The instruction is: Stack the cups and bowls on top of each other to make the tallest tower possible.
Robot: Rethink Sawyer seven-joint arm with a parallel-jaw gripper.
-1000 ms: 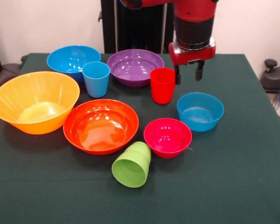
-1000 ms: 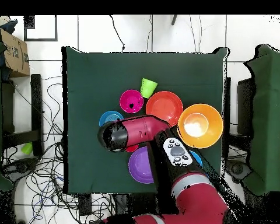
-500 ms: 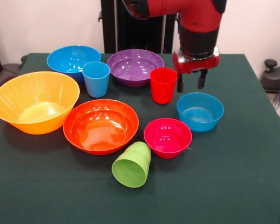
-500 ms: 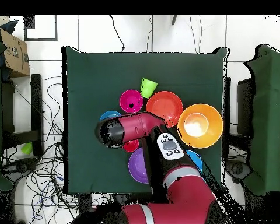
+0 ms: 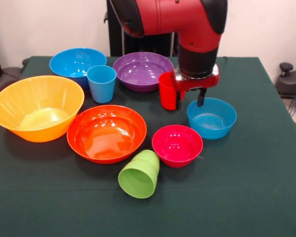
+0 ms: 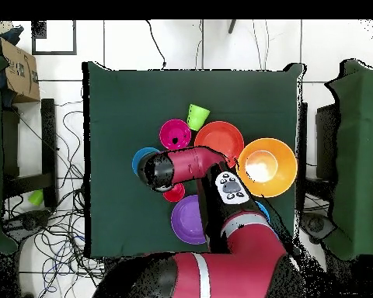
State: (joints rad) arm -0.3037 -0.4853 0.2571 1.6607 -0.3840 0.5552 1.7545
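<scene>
Front view: tool [image 5: 190, 100], fingers apart, between red cup [image 5: 167, 91] and small blue bowl [image 5: 211, 118].

We see the gripper [image 5: 190, 100] low between the red cup [image 5: 167, 91] and the small blue bowl [image 5: 212, 117], its fingers apart, with little room on either side. Behind it stands the purple bowl [image 5: 142, 71]; in front, the magenta bowl [image 5: 177, 145]. Bowls and cups crowd the table's [image 5: 256, 187] middle. We find open cloth along the front edge and beside the small blue bowl.
</scene>
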